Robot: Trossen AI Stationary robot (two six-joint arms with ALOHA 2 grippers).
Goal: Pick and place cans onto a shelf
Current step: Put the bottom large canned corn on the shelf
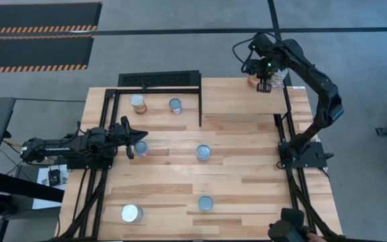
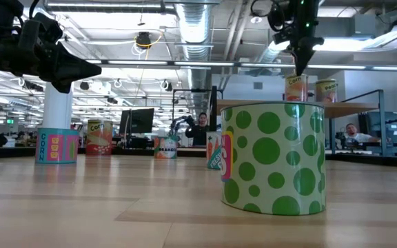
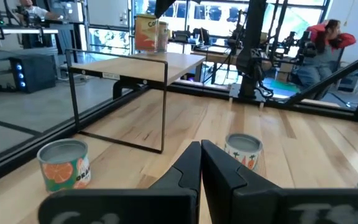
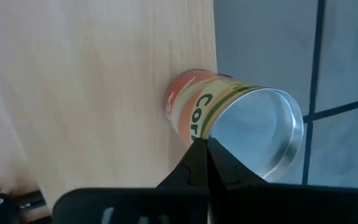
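Closest to the lens, the green-dotted can (image 2: 273, 157) is waiting while the closed, empty right tool (image 1: 264, 86) is hovering over the corn can (image 4: 229, 124) on the shelf (image 1: 240, 94), needing a straight lift clear, and the left tool (image 1: 140, 146) is resting closed.

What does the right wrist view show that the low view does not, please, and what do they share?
Only the right wrist view shows the silvery top of the corn can and the shelf board it stands on from above, close to the board's edge, with the right gripper shut just over it.

Only the low view shows the green-dotted can up close, more cans along the table, a second can on the shelf, and the left gripper raised above the table.

Both show the corn can and the right gripper above it.
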